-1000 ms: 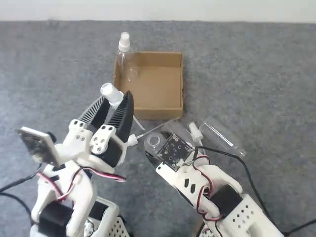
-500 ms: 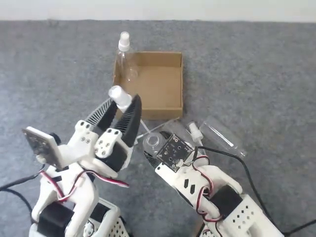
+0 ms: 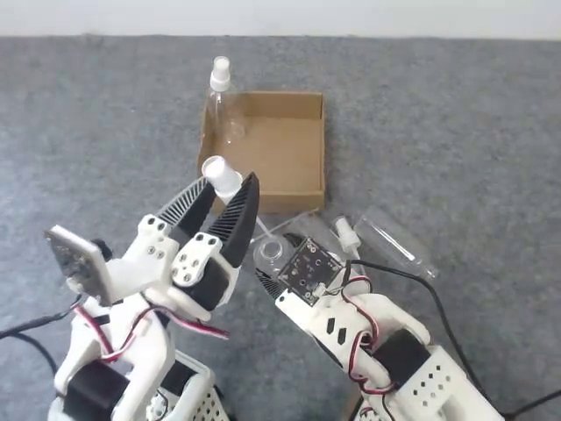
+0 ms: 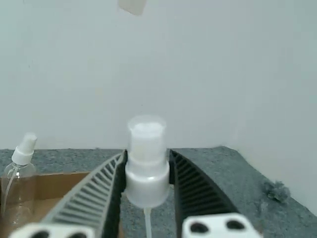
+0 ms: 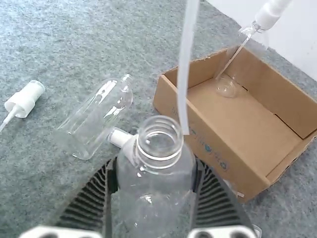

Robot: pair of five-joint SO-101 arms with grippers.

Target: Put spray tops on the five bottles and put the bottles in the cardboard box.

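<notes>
Bright, evenly lit, soft shadows (inside the cardboard box [image 3: 280, 202])

From above, the right arm's wrist board [image 3: 308, 267] covers most of the bottle [image 3: 273, 254] it holds, below the open neck. The frame edge cuts off the tube [image 5: 185, 64] of the spray top [image 4: 146, 163] in both wrist views, and a corner of the cardboard box [image 5: 208, 144] in the right one.

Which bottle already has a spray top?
The upright bottle in the cardboard box; the right claw holds a bare-necked bottle, and the lying bottle is bare too.
</notes>
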